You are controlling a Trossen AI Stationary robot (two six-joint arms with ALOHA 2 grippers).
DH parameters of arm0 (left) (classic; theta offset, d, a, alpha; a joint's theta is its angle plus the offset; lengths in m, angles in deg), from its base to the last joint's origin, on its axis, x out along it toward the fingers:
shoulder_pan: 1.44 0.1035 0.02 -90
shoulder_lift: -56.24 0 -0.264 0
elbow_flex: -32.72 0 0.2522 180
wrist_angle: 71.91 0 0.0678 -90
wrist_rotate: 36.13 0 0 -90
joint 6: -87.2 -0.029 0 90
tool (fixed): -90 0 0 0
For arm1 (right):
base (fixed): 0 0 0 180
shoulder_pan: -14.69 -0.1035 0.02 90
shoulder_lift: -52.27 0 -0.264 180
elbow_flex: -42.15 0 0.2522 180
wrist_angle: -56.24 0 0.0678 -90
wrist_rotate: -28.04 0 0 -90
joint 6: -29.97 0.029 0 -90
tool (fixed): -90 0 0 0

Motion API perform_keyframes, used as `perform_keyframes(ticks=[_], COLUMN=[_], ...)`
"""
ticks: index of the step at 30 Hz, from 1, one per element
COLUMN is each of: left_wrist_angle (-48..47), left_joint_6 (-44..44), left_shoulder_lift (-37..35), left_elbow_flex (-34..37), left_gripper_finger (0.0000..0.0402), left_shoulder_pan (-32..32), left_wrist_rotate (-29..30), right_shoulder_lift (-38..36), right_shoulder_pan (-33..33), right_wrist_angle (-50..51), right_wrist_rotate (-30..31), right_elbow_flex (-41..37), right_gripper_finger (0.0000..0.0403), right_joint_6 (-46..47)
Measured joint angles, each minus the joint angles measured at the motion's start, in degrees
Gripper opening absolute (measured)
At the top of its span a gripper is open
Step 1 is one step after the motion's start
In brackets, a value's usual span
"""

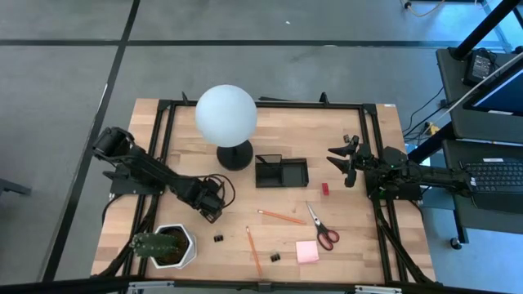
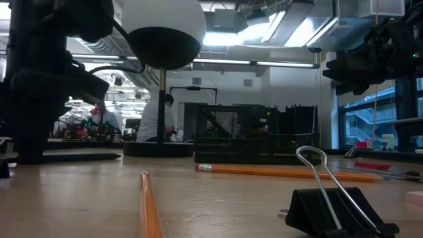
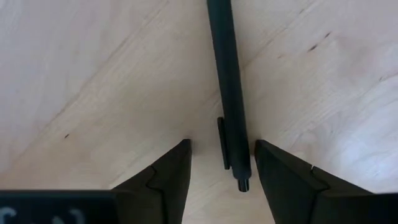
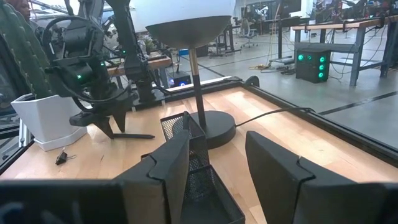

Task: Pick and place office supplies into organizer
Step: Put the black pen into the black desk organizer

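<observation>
- Table (image 1: 343,237): supplies lie scattered on the near half, so a wide arm sweep could knock them about.
- Lamp (image 1: 226,116) stands just beside the organizer (image 1: 281,172); any carry toward the tray risks clipping its globe or stem.
- Left pincer (image 3: 221,171) sits low over the table, near the plant (image 1: 163,247), spread with a black pen (image 3: 229,93) lying between its fingers. The pen sits nearer one finger, so I'd guess closing could roll or skew it instead of pinching clean.
- Right pincer (image 1: 343,161) hangs beside the organizer, spread and holding nothing.
- Scissors (image 1: 321,228), pencils (image 1: 282,216) and pad (image 1: 307,251) wait in front of the tray.
- Red block (image 1: 324,188) and clip (image 2: 337,208): tiny, easy to nudge away.
</observation>
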Motion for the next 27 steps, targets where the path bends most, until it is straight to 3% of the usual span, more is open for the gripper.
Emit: perform_keyframes(ticks=[27], left_wrist_angle=[1.3], left_joint_6=[4.6], left_shoulder_lift=[-0.7], left_elbow_flex=[0.4], left_gripper_finger=[0.0134], left_shoulder_pan=[0.0], left_wrist_rotate=[-2.8], right_shoulder_lift=[0.0], right_shoulder_pan=[0.0], right_wrist_angle=[0.0], right_wrist_rotate=[0.0], right_elbow_flex=[0.0], right_gripper_finger=[0.0162], right_joint_6=[0.0])
